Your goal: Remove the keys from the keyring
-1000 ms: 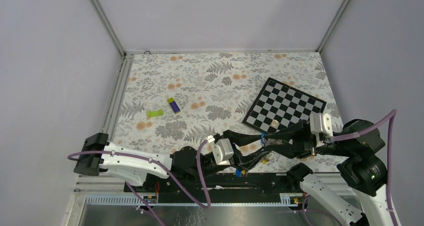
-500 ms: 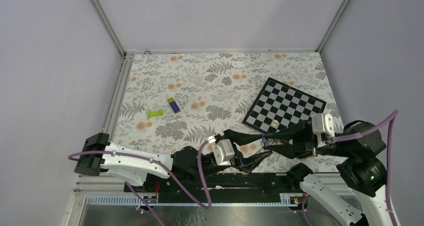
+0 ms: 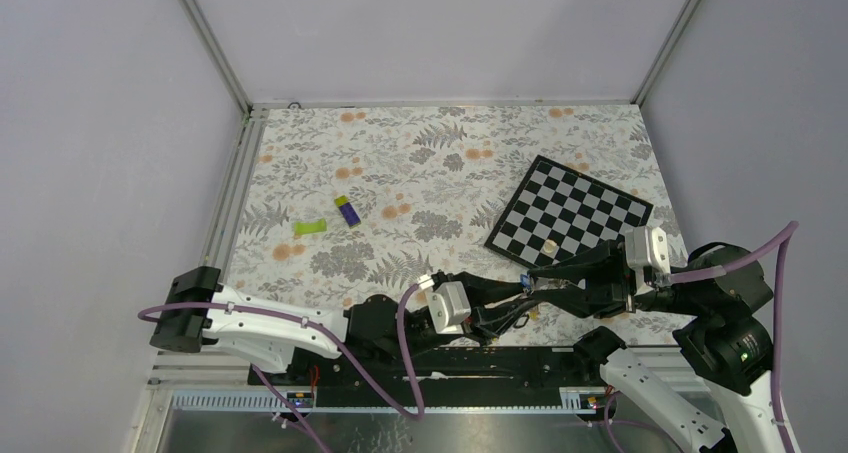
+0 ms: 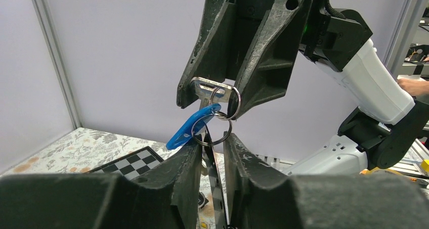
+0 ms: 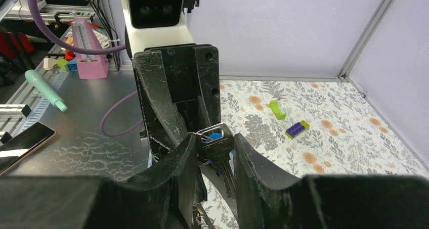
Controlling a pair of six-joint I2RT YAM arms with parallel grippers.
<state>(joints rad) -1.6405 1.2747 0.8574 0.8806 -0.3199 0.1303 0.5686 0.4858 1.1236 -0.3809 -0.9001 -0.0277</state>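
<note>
High over the table's near edge, my two grippers meet nose to nose around the bundle of keys (image 3: 528, 293). The right gripper (image 5: 214, 140) is shut on the head of a silver key (image 5: 215, 147). From that key hang a small wire ring (image 4: 218, 133) and a blue tag (image 4: 189, 130). A grey curved band, the keyring (image 5: 260, 178), runs below the key. My left gripper (image 4: 213, 138) has its fingers a narrow gap apart. A thin dark strip (image 4: 215, 178) stands edge-on in that gap, with light showing beside it.
A checkerboard (image 3: 570, 213) lies at the right of the floral table. A purple-and-green block (image 3: 347, 211) and a small green piece (image 3: 309, 227) lie at the middle left. The black base rail (image 3: 480, 363) runs just below the grippers.
The left gripper's jaws have narrowed and it has shifted slightly towards the bundle. The blue and yellow bits that hung near the rail no longer show. The right arm has barely moved.
</note>
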